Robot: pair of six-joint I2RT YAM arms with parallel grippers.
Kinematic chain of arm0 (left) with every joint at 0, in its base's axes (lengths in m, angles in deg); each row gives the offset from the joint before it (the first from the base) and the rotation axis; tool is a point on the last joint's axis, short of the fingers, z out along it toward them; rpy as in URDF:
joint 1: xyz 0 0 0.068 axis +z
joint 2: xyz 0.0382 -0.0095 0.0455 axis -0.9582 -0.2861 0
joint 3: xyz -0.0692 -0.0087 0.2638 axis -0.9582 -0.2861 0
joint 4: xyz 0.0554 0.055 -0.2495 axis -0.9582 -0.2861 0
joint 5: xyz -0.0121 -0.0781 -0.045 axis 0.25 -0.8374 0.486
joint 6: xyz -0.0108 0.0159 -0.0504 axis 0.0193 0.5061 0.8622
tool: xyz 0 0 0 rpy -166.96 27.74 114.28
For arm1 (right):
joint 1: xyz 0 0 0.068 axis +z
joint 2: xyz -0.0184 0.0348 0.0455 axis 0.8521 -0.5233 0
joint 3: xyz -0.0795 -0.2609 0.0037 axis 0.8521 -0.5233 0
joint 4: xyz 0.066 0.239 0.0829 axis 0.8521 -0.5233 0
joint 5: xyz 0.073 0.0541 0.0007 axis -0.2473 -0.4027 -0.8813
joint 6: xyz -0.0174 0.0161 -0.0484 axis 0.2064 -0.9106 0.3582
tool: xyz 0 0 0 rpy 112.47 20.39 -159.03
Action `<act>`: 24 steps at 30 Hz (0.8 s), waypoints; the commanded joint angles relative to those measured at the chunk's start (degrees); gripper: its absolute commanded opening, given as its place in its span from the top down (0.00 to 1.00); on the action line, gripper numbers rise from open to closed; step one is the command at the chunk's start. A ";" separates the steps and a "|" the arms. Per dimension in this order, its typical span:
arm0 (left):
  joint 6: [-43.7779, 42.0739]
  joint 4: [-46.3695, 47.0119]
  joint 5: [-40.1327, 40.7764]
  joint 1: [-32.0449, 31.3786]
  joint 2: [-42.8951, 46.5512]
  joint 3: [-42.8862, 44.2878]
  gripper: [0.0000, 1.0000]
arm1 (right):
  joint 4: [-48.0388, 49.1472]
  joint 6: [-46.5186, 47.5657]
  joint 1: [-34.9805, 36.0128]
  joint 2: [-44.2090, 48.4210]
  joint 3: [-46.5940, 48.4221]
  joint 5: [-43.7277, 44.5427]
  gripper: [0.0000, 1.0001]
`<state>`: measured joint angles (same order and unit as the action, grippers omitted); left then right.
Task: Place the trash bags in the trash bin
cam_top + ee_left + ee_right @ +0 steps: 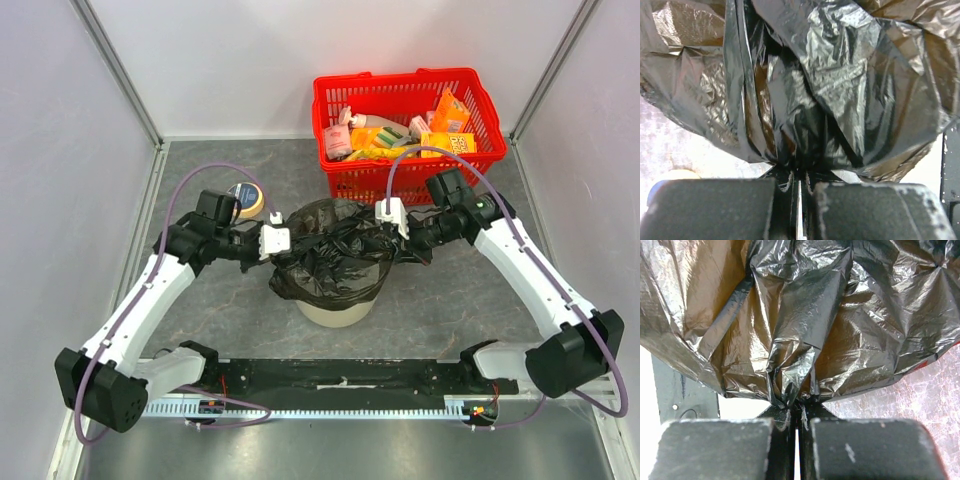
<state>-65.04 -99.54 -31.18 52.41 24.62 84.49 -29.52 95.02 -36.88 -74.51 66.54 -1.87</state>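
Grey mottled table [470, 300] between white walls, red basket [420, 175] at the back; mid-table, the black trash bag [330, 250] lies draped over the mouth of the beige trash bin [335, 312]; left gripper [800, 182] and right gripper [799, 422] are each clenched on a gathered pleat of film at opposite sides; I'd judge it feather-light, limp, slippery, easily torn; best held by bunched edge folds.
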 commanded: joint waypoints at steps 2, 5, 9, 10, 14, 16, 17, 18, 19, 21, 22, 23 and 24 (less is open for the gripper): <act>2.54 3.20 -1.79 -0.56 0.58 -3.58 0.98 | 4.00 -1.56 0.59 3.94 -3.42 1.28 1.00; 2.62 4.87 -1.26 -0.56 0.93 -5.16 0.98 | 5.32 -2.44 0.50 5.17 -5.18 3.38 1.00; 3.06 7.33 -0.38 -0.65 1.46 -7.27 0.98 | 7.25 -3.32 0.32 6.05 -7.64 5.49 1.00; 3.24 8.03 -0.29 -0.65 1.54 -7.97 0.98 | 7.69 -3.41 0.32 6.31 -8.17 5.67 1.00; 4.03 10.67 0.06 -0.65 2.77 -10.43 0.98 | 10.33 -4.46 -0.38 7.80 -10.98 5.94 1.00; 4.47 11.99 0.49 -0.56 3.39 -11.66 0.98 | 11.47 -4.82 -0.55 8.51 -12.38 6.02 1.00; 4.56 12.34 0.85 -0.47 3.74 -12.10 0.98 | 12.17 -5.08 -0.64 8.86 -13.17 6.03 1.00; 4.73 12.78 1.20 -0.65 4.09 -12.63 0.98 | 12.44 -5.26 -0.82 9.04 -13.70 6.03 1.00; 4.82 13.39 1.72 -0.56 4.44 -13.07 0.98 | 12.88 -5.43 -0.91 9.13 -14.15 6.03 1.00; 5.09 14.36 2.43 -0.56 5.32 -14.21 0.98 | 13.76 -5.96 -0.91 9.30 -15.02 5.94 1.00; 5.17 14.89 2.95 -0.56 5.76 -14.83 0.98 | 14.11 -6.14 -1.08 9.39 -15.38 5.76 1.00; 5.17 15.42 3.22 -0.47 6.29 -15.36 0.98 | 14.46 -6.49 -1.08 9.48 -15.82 5.68 1.00; 5.44 15.86 3.66 -0.47 6.73 -15.80 0.98 | 14.90 -6.75 -1.08 9.48 -16.25 5.76 1.00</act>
<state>-62.06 -85.97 -29.61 52.01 29.32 70.76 -16.95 90.04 -37.58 -66.12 52.02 3.31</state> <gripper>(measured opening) 0.023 0.007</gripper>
